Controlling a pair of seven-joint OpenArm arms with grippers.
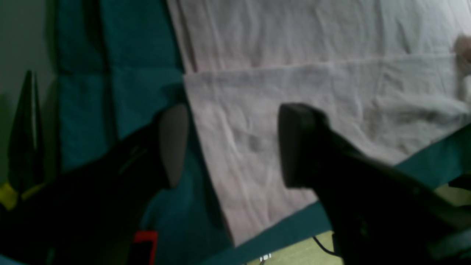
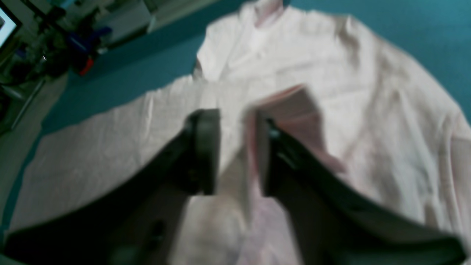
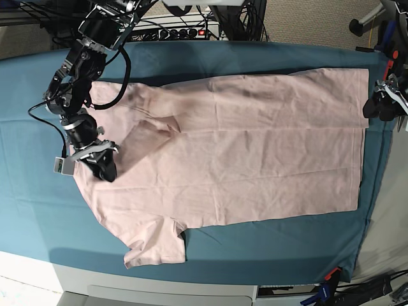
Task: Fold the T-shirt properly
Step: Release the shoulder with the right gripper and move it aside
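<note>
The pale pink T-shirt (image 3: 242, 146) lies flat on the teal tablecloth (image 3: 255, 57), neck end to the left and hem to the right. One short sleeve (image 3: 156, 245) sticks out at the lower left. My right gripper (image 3: 105, 171) is over the shirt's neck end; in the right wrist view (image 2: 235, 151) its jaws stand apart, and a raised ridge of pink cloth (image 2: 252, 147) leans against one finger. My left gripper (image 3: 384, 105) hovers at the hem's far corner, part open with nothing between its fingers.
Cables and a power strip (image 3: 182, 29) run along the table's back edge. Clamps (image 3: 328, 287) hang at the front right corner. The tablecloth's edge (image 1: 294, 228) drops off just past the hem, with the floor (image 1: 301, 250) below.
</note>
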